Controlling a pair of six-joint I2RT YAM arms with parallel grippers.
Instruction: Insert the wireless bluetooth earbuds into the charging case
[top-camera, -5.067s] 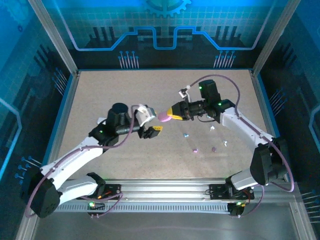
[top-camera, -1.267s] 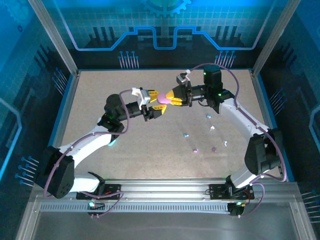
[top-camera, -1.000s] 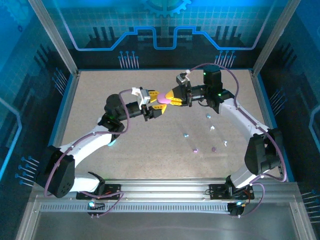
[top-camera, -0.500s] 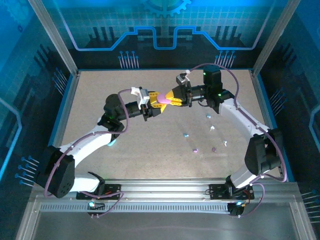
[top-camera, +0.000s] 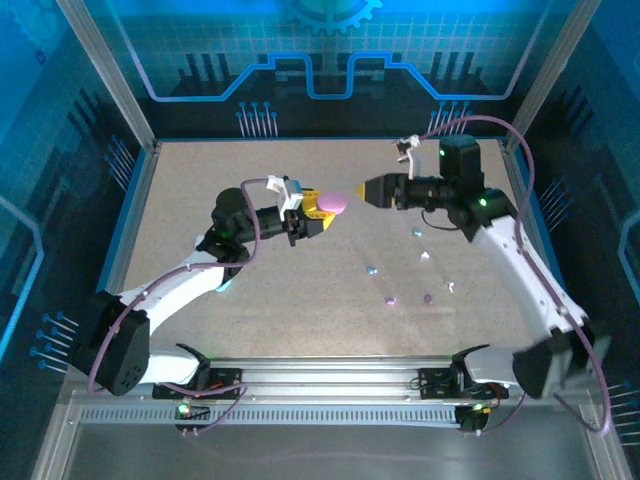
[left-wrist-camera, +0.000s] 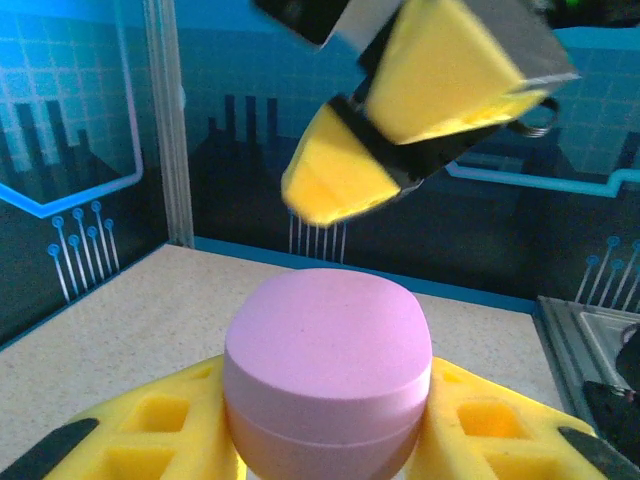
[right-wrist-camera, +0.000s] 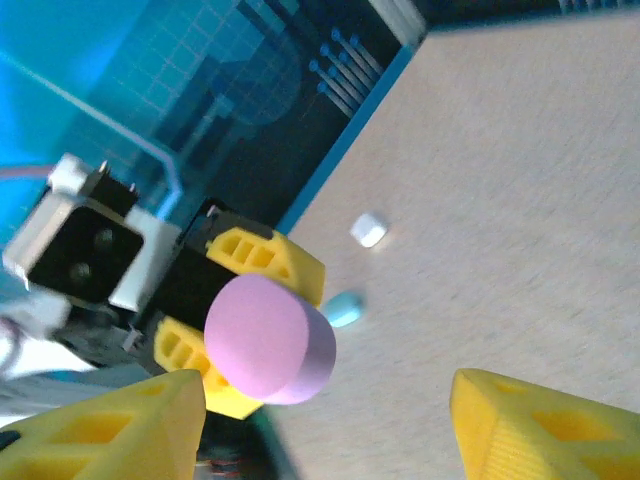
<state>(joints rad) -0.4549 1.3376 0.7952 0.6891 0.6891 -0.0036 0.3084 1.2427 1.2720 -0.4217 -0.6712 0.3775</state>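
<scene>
Mid-air over the speckled beige tabletop (top-camera: 200, 180), the left gripper (top-camera: 318, 212) clamps a round pink plastic charging case (left-wrist-camera: 328, 375) between its yellow fingers (left-wrist-camera: 150, 430). The jaws are drawn in snugly on the case's lower half. That low grip looks deliberate: it leaves the domed top and the seam around the middle free for the other arm to work on.

Just beyond the case, facing it tip to tip, the right gripper (top-camera: 362, 190) hangs with its jaws spread wide and nothing between them. In its own wrist view the pink disc sits in the gap ahead of the two yellow pads (right-wrist-camera: 130, 420), near them but apart.

The lid appears shut, so the case likely has to be opened before anything can go in. Presenting it raised and level in front of the empty hand fits that step.

The tiny plastic earbuds (top-camera: 391, 299), teal, purple and white, lie scattered on the table below the right gripper and toward its base. They are well apart from both hands, and none is in the case or in a grip. As things lie, the insertion itself looks not yet begun.
</scene>
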